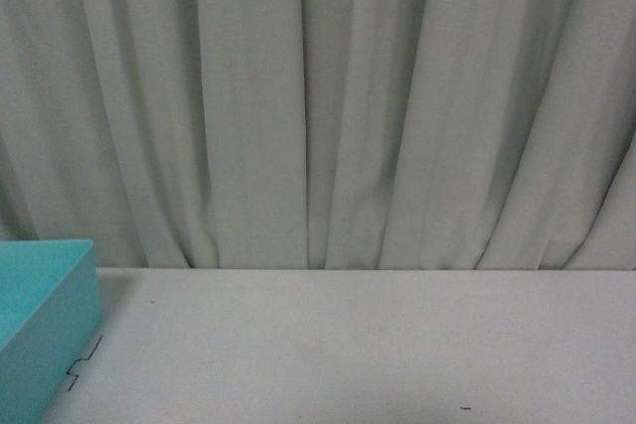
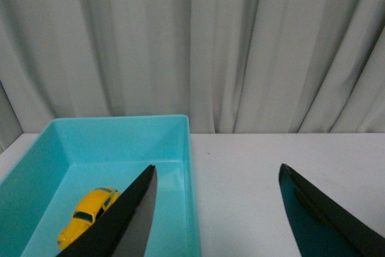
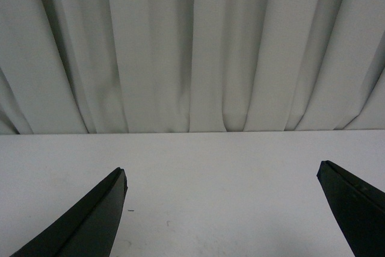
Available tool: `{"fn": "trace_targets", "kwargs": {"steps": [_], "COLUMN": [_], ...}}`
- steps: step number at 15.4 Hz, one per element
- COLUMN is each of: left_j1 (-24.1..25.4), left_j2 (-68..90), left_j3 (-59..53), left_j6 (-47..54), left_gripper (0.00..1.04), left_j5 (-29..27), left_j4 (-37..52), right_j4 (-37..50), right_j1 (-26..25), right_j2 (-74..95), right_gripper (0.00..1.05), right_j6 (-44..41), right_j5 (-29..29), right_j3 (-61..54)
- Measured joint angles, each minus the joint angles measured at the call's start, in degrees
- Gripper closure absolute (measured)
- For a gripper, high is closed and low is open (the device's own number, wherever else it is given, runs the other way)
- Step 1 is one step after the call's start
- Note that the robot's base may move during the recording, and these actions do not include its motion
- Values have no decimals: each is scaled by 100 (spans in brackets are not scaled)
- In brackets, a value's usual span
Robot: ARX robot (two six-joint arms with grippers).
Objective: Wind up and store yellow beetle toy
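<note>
The beetle (image 2: 89, 213) lies inside a turquoise bin (image 2: 191, 167), on its floor, toward the near end as the left wrist camera sees it. Its rounded yellow body and dark windows show; one finger (image 2: 129, 218) of the left tool (image 2: 216, 209) hides part of it from that camera. Whether the toy touches a bin wall cannot be told.

The left tool is released: its two dark fingers stand wide apart with nothing between them. One finger shows over the bin, the other over the bare white bench (image 2: 252, 167) beside the bin.

The right tool (image 3: 222, 209) is likewise released, its fingers spread far apart and holding nothing. Only white bench shows beneath it, with a small dark speck (image 3: 130, 210) near one finger.

In the front view neither arm shows. A corner of the bin (image 1: 45, 315) sits at the left edge of the bench (image 1: 348, 345), and a small bracket-shaped mark (image 1: 84, 364) lies on the bench just beside it. A pale pleated curtain (image 1: 318, 96) hangs behind the bench in all three views.
</note>
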Motion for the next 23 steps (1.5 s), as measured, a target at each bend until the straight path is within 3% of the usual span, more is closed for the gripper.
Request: {"fn": "trace_targets", "kwargs": {"steps": [3,4,23], "left_j1": [0,0,0], "left_j2": [0,0,0], "left_j3": [0,0,0], "left_j6": [0,2,0], "left_gripper": [8,6,7], "left_j5": [0,0,0], "left_j4": [0,0,0], "right_j4": [-2,-2,-2], "right_j1": [0,0,0], "right_j2": [0,0,0], "right_gripper": [7,7,7], "right_j6": [0,0,0], "right_j5": [0,2,0], "right_j3": [0,0,0]}}
